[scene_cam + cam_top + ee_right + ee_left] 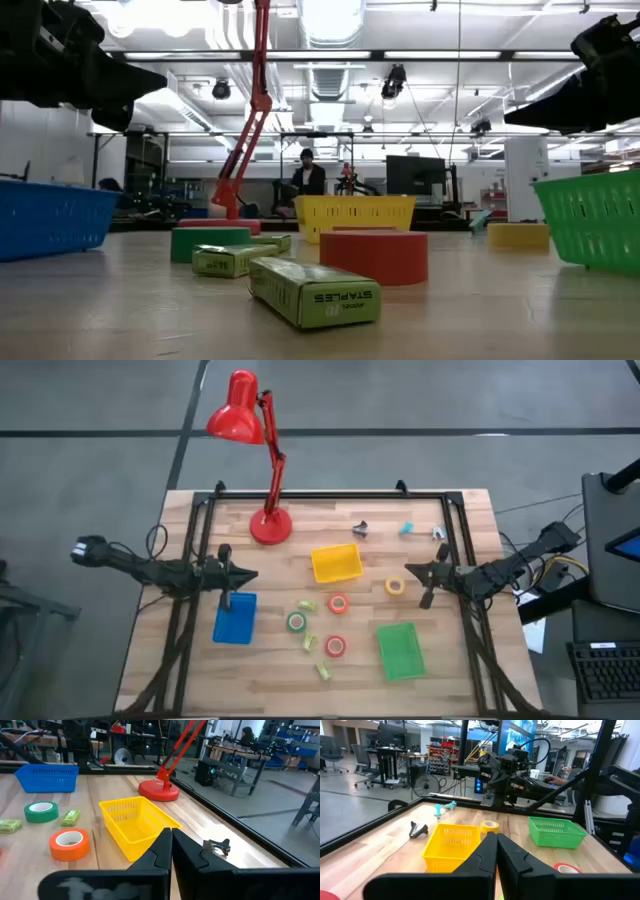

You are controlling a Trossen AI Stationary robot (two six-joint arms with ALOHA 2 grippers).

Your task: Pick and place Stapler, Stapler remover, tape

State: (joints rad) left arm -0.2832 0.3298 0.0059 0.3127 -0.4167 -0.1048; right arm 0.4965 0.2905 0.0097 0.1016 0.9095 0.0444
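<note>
From above, the left tool [243, 574] hangs over the surface's [455, 670] left side, above the blue basket [235, 618]; the right tool [412, 571] hangs near the right edge, just beside the yellow tape roll [396, 586]. Both point inward with fingers pressed together. Between them lie the yellow basket [336, 563], the orange roll [338, 603], green roll [297, 622] and red roll [335, 646], all flat on their sides, well apart from either tool. The green basket [400, 650] sits toward the near right. A dark staple remover [360, 529] and a light blue item [407, 528] lie by the far edge, to the right of the red lamp [270, 525].

At surface level, a green staples box [313, 290] lies closest, its long side running away at a slant, with the red roll [374, 255] behind.

The left wrist view shows the staple remover [418, 829] beside the yellow basket [452, 845], open wood around it.

The right wrist view shows the orange roll [69, 843] and green roll [41, 812] lying flat, hole up.
</note>
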